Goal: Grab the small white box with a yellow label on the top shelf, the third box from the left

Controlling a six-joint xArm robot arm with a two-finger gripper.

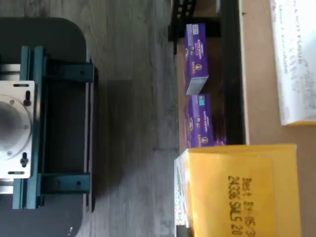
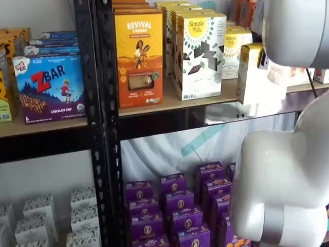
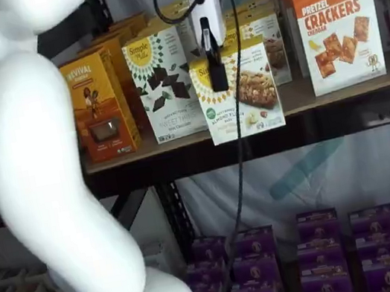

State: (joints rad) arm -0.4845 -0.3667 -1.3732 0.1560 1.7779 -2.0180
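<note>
My gripper (image 3: pixel 217 74) is shut on the small white box (image 3: pixel 238 93); a black finger lies down the box's front face under the white body. The carton has a yellow sunburst label and a picture of a bar. It hangs in front of the top shelf (image 3: pixel 337 94), its lower edge below the board and over the black rail. In a shelf view the box (image 2: pixel 252 74) shows side-on with its yellow top, off the board (image 2: pixel 169 103). The wrist view shows the box's yellow top (image 1: pixel 242 192) with a printed date.
Still on the board are the tall Simple Mills box (image 3: pixel 163 83), the orange Revival box (image 3: pixel 101 106) and pretzel cracker boxes (image 3: pixel 334 15). Purple boxes (image 2: pixel 175 206) fill the floor level. The white arm (image 3: pixel 42 180) stands left of the held box. A blue ZBAR box (image 2: pixel 49 87) is on the neighbouring shelf.
</note>
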